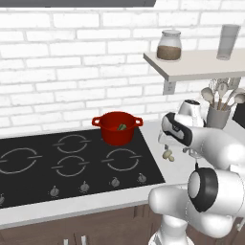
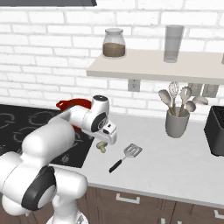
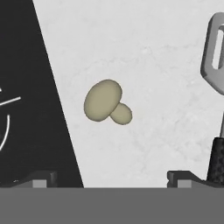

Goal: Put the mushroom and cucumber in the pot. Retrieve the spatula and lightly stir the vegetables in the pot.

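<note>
The mushroom point(image 3: 105, 102) is lying on its side on the white desk point(image 3: 153, 52), just beside the edge of the black stove point(image 3: 26, 87), which is at its 9 o'clock in the hand view. Its round cap is pointing toward 10 o'clock and its short stem toward 4 o'clock. The tool point(image 3: 113, 177) is hanging right above it with its two fingers spread wide and nothing between them. It looks like the step in hand is picking up the mushroom. To do it well, the tool should be coming straight down with the cap in the middle of the gap, and pinching softly, because the round cap could be slipping or rolling away. The spatula point(image 3: 214, 57) is lying near the mushroom at 3 o'clock, so the tool should be staying off it for now. In the left base view the red pot point(image 1: 117, 127) is sitting on the back of the stove, at about 10 o'clock from the mushroom, and a small green cucumber point(image 1: 122, 127) is already resting inside it. The mushroom should be going in there next.
</note>
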You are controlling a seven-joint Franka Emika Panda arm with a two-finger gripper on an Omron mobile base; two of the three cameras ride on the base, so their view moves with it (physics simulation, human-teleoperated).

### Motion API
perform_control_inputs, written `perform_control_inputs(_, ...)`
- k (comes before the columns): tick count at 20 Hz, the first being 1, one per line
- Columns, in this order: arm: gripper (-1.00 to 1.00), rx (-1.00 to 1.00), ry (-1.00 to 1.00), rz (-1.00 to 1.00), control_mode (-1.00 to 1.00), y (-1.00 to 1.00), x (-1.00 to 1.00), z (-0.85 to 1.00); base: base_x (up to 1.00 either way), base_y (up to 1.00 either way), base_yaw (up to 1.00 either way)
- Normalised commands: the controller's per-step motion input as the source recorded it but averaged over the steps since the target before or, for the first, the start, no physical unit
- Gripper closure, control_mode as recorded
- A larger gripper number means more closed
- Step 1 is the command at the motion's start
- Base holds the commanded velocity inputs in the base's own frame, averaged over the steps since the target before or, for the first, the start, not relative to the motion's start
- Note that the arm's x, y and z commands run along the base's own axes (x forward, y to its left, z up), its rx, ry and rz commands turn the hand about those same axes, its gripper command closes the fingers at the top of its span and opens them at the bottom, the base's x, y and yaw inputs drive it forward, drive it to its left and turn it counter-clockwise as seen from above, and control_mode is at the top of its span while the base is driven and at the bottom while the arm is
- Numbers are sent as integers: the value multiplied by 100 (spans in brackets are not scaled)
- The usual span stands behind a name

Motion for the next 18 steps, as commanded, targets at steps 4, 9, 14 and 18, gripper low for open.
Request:
perform_control_inputs(4, -100, -2, 0, 12, -100, 0, 0, -28, 0, 0, 0)
perform_control_inputs(9, -100, 0, 0, 11, -100, 0, 4, -19, 0, 0, 0)
perform_control_inputs(14, -100, 0, 0, 10, -100, 0, 15, -16, 0, 0, 0)
perform_control_inputs(18, -100, 0, 0, 7, -100, 0, 27, -17, 0, 0, 0)
